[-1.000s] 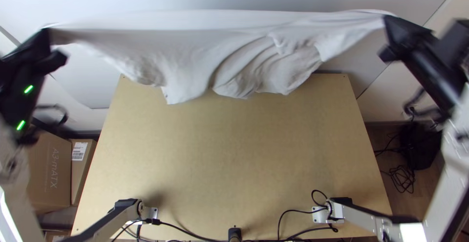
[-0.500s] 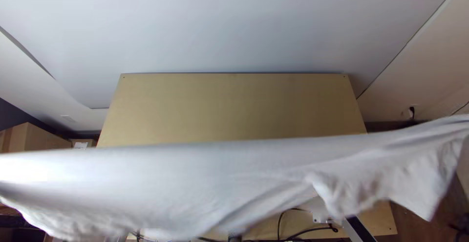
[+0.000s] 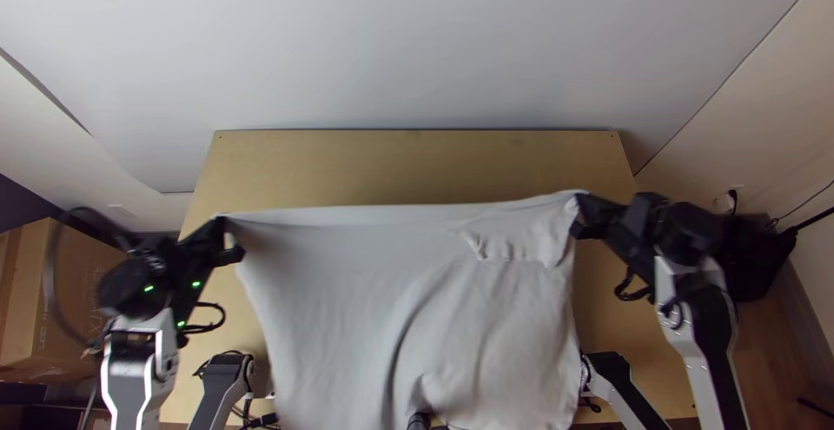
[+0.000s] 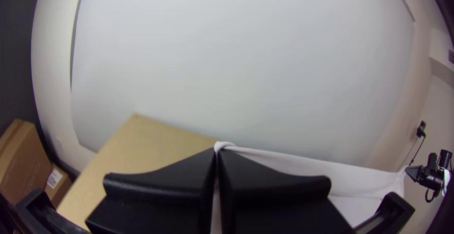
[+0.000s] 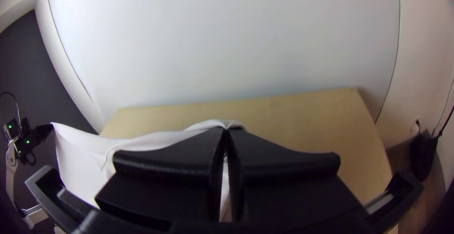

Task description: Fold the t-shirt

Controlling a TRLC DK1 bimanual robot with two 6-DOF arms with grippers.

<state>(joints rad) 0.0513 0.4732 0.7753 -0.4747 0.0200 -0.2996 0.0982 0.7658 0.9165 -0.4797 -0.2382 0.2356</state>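
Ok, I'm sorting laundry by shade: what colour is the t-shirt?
The t-shirt is white, with no pattern visible; the top view shows it best.

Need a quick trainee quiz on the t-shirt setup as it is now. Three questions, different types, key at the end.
1. Multiple choice. Between the left gripper and the right gripper, the t-shirt's upper edge is:
A) bunched up
B) stretched out, nearly straight
C) folded back on itself

2. Fill in. A cardboard box stands on the robot's ____ side of the table.

3. True or false. The t-shirt lies folded flat on the table.

Key: 1 B; 2 left; 3 false
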